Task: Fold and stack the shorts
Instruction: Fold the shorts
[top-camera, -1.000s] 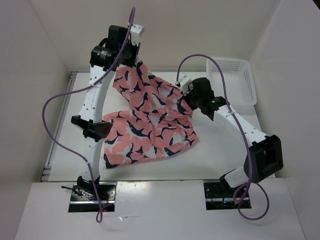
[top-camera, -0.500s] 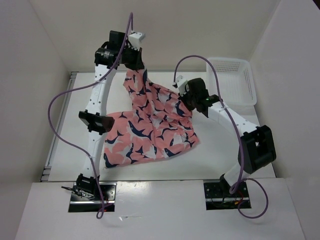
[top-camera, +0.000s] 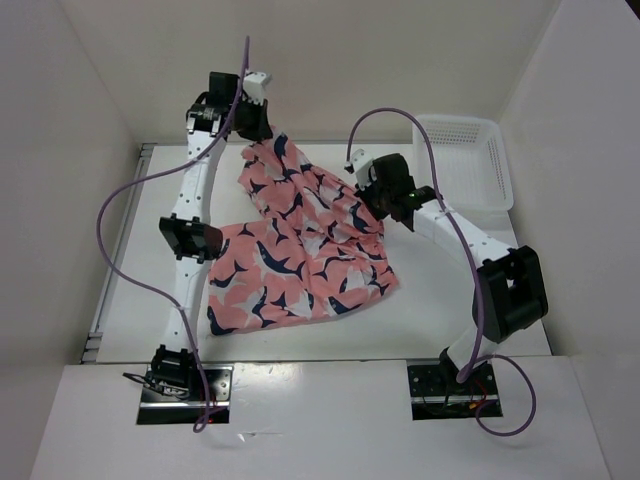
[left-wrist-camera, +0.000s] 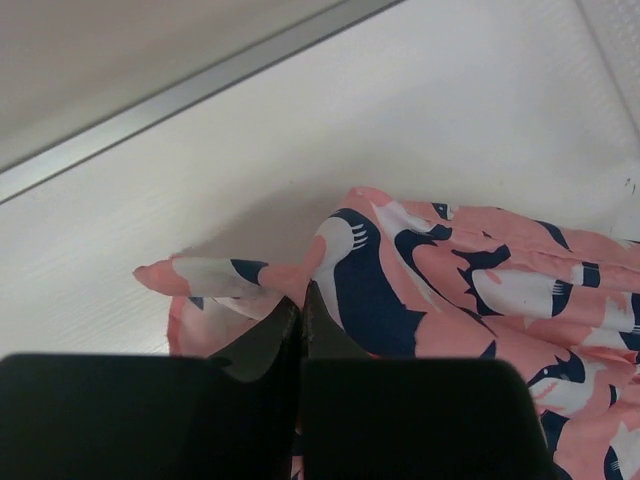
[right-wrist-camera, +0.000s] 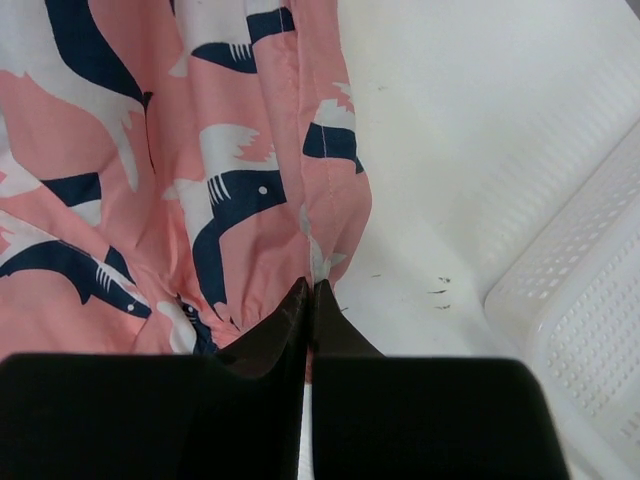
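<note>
The salmon-pink shorts with navy-and-white sharks lie spread over the middle of the table, their far part lifted between the two arms. My left gripper is at the back left, shut on a corner of the shorts, which hangs from its tips above the table. My right gripper is shut on the shorts' right edge, pinching the hem at its tips. The near part of the shorts rests flat on the table.
A white mesh basket stands at the back right, and its corner lies close to my right gripper. A metal rail runs along the table's far edge. Purple cables loop off both arms.
My left gripper has come lower with its corner of the shorts. My right gripper has come slightly lower. The cloth between them hangs lower.
</note>
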